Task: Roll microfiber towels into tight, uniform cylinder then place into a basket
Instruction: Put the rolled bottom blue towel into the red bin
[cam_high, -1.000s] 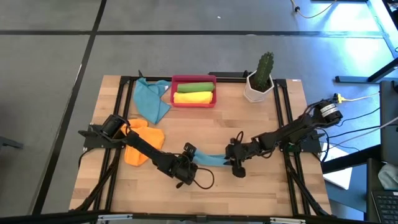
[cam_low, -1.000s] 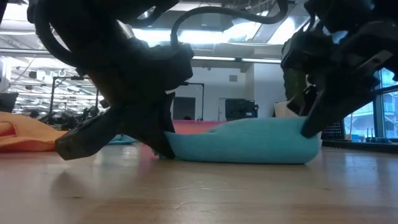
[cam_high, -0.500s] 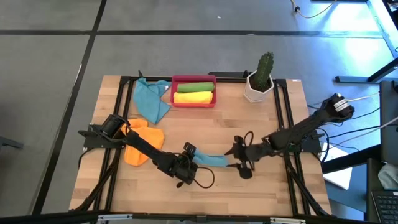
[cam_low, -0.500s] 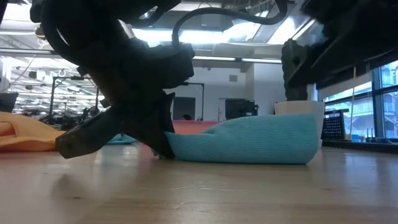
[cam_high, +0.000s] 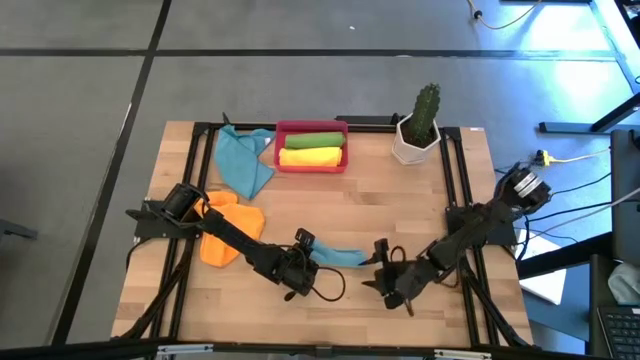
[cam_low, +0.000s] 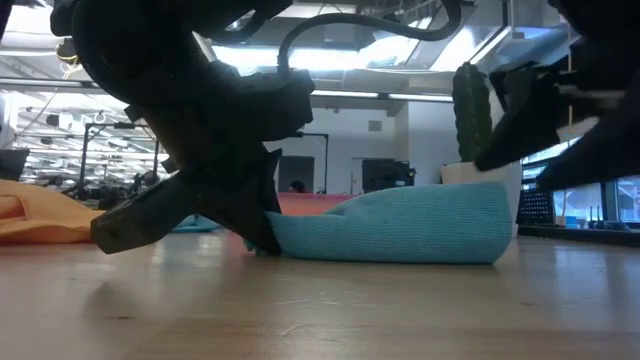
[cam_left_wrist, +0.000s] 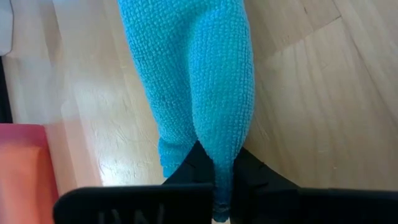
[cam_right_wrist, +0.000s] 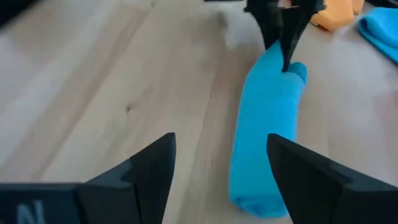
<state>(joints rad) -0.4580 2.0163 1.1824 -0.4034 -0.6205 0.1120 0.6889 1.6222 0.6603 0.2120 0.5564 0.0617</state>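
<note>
A teal microfiber towel (cam_high: 341, 257), rolled into a short cylinder, lies on its side on the wooden table; it also shows in the low view (cam_low: 400, 226). My left gripper (cam_high: 308, 263) is shut on its left end. My right gripper (cam_high: 383, 281) stands open just near-right of the roll, touching nothing; in its wrist view (cam_right_wrist: 221, 143) the roll (cam_right_wrist: 266, 146) lies ahead beside its fingers. The red basket (cam_high: 284, 148) at the far edge holds a green roll (cam_high: 313, 139) and a yellow roll (cam_high: 309, 157). My left gripper pinches the roll's left end (cam_left_wrist: 214, 163) between its two shut fingers. The fingers come slanting down from the table's left, along the roll. The roll lies on the table, stretching away from the fingertips toward the right.
A loose teal towel (cam_high: 243, 162) lies left of the basket and an orange towel (cam_high: 226, 230) lies under my left arm. A white pot with a cactus (cam_high: 418, 128) stands at the far right. Bare wood (cam_high: 345, 205) spreads between the basket and the roll.
My right gripper has opened and let go of the roll's right end, then drawn back toward the table's near edge while turning about its own axis. The roll's right end, pinched before, now stands square on the table. The roll has stayed in place.
</note>
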